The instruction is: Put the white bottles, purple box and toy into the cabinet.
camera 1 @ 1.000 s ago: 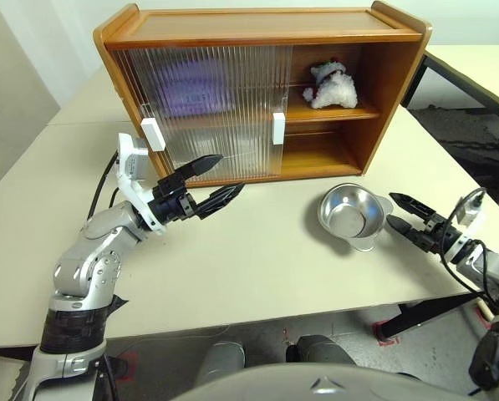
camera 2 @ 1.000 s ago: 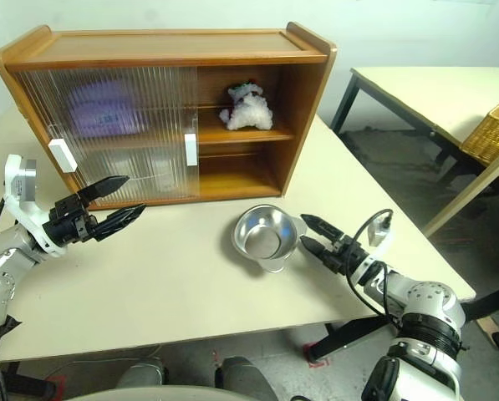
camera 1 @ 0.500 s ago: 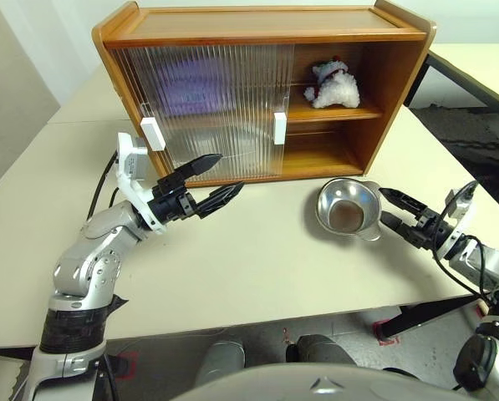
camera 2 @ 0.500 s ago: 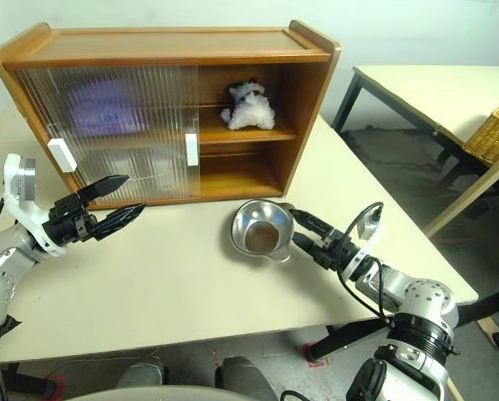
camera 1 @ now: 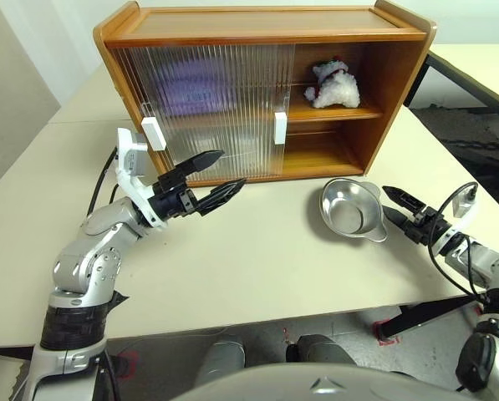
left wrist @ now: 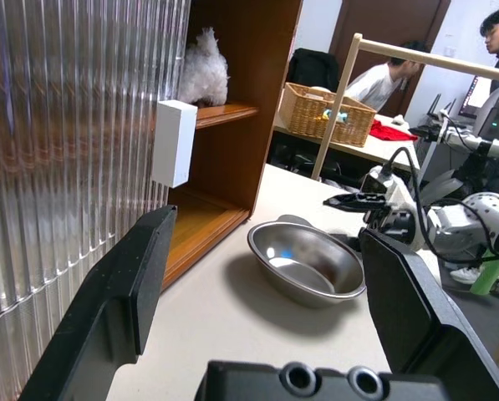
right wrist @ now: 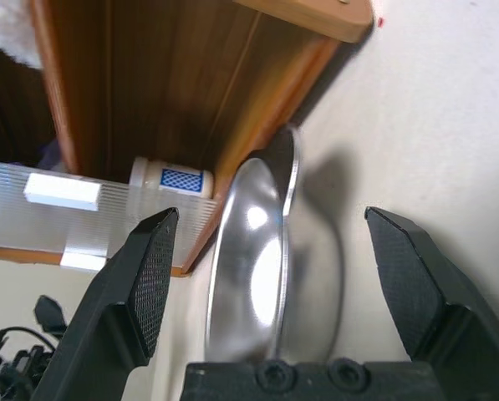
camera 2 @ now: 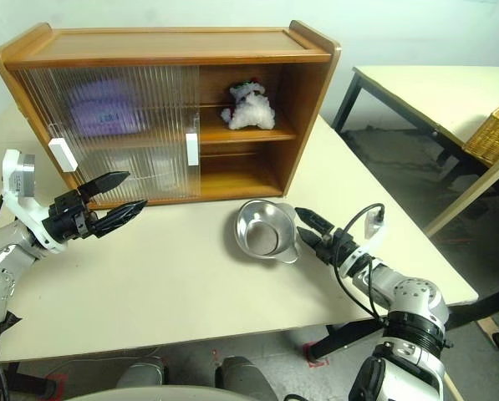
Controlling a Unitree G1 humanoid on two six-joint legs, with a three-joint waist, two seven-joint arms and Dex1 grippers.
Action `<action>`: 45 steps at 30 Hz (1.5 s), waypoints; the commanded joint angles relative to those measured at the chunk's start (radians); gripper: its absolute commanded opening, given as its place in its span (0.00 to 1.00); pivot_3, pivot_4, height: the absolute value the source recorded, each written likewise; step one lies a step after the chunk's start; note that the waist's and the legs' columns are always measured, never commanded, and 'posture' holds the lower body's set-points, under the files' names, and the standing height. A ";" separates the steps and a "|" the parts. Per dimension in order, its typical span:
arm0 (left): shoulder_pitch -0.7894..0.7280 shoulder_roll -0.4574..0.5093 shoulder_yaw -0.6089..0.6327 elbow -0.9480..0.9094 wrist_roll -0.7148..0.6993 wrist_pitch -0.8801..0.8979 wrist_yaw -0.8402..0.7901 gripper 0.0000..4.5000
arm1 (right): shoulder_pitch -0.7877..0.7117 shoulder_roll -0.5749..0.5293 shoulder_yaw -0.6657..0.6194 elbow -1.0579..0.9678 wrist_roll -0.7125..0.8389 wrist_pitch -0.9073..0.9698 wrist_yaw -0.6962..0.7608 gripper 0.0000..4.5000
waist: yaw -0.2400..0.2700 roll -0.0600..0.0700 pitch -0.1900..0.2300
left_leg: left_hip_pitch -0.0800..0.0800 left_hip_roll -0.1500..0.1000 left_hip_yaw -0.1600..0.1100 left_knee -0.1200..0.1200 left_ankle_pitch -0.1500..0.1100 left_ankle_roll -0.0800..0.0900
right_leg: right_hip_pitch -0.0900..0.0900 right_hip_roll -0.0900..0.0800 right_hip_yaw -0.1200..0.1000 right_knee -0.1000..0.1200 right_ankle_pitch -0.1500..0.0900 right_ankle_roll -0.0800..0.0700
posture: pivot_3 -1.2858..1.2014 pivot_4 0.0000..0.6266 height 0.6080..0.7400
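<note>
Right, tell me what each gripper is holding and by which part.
Nothing is held. The left gripper hangs open in front of the cabinet. The right gripper is open beside the steel bowl, its jaws not closed on the rim.

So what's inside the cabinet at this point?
In the cabinet, the toy sits on the open upper shelf. A purple shape blurs through the ribbed doors; one white bottle shows on the lower shelf. Anything more is hidden.
</note>
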 commanded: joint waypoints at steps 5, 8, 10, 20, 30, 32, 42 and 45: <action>0.018 0.016 0.001 -0.016 0.004 0.001 -0.004 1.00 | -0.068 -0.031 0.057 0.129 -0.070 -0.087 0.088 1.00 | 0.002 0.000 0.000 | 0.000 0.000 0.000 0.001 0.000 0.000 | 0.001 0.000 0.000 0.000 0.001 0.001 | 0.53 0.04 1.00; 0.018 0.015 0.001 -0.016 0.005 0.001 0.000 1.00 | -0.072 -0.056 0.064 0.172 -0.088 -0.106 0.124 1.00 | 0.006 0.000 0.000 | 0.000 0.000 0.000 0.001 0.000 0.000 | 0.001 0.000 0.000 0.000 0.001 0.001 | 0.53 0.04 1.00; 0.017 0.014 -0.001 -0.016 0.005 0.001 0.002 1.00 | -0.077 -0.064 0.068 0.198 -0.099 -0.119 0.140 1.00 | 0.008 0.000 0.000 | 0.000 0.000 0.000 0.001 0.000 0.000 | 0.001 0.000 0.000 0.000 0.001 0.001 | 0.53 0.04 1.00; 0.007 0.010 -0.007 -0.023 0.002 0.007 0.012 1.00 | -0.146 -0.061 0.086 0.318 -0.158 -0.192 0.202 1.00 | 0.009 0.000 0.000 | 0.007 0.000 0.000 0.001 0.001 0.000 | 0.007 0.000 0.000 0.000 0.002 -0.001 | 0.53 0.03 1.00; 0.024 0.019 0.005 -0.035 -0.001 0.006 0.018 1.00 | -0.227 -0.048 0.105 0.461 -0.219 -0.285 0.252 1.00 | 0.012 0.000 0.000 | 0.008 0.002 0.001 0.000 0.001 0.000 | 0.007 0.000 0.000 0.000 0.001 -0.002 | 0.54 0.03 1.00; 0.025 0.021 0.007 -0.033 0.000 0.004 0.016 1.00 | -0.234 -0.051 0.106 0.478 -0.225 -0.294 0.259 1.00 | 0.013 0.000 0.000 | 0.008 0.002 0.000 0.000 0.001 0.000 | 0.007 0.000 0.000 0.000 0.001 -0.002 | 0.54 0.03 1.00; 0.029 0.021 0.004 -0.032 0.003 -0.003 0.013 1.00 | -0.245 -0.075 0.098 0.532 -0.255 -0.322 0.290 0.51 | 0.014 0.000 0.000 | 0.010 0.002 0.001 0.001 0.001 0.000 | 0.008 0.000 0.000 0.000 0.002 -0.004 | 0.54 0.03 1.00; 0.023 0.021 0.003 -0.033 0.002 0.001 0.016 1.00 | -0.248 -0.080 0.098 0.540 -0.262 -0.327 0.296 0.27 | 0.014 -0.001 0.000 | 0.012 0.003 0.001 0.000 0.001 0.000 | 0.011 0.000 0.000 0.000 0.002 -0.004 | 0.54 0.03 1.00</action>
